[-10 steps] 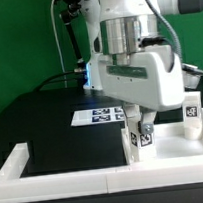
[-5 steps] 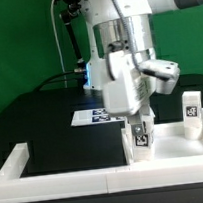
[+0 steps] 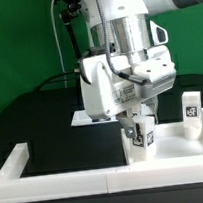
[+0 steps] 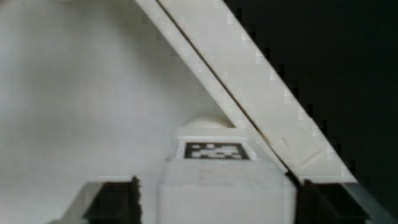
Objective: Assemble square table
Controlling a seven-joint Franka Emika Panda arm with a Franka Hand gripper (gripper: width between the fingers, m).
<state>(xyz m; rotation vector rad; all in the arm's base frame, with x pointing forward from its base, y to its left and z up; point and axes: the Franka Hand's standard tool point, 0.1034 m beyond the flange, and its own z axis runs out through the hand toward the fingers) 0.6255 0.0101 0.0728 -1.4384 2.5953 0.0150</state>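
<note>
The gripper (image 3: 140,126) hangs right over a white leg (image 3: 142,139) standing upright at a corner of the square tabletop (image 3: 174,149), toward the exterior view's right and near the front rail (image 3: 66,171). From the wrist view, the leg (image 4: 215,170) sits between the fingers (image 4: 118,200) with gaps on both sides, so the jaws look spread and off it. It stands there, I'd judge, because that corner holds its socket. Two more legs (image 3: 192,109) wait at the far right, apart. The marker board (image 3: 91,117) lies behind the arm.
</note>
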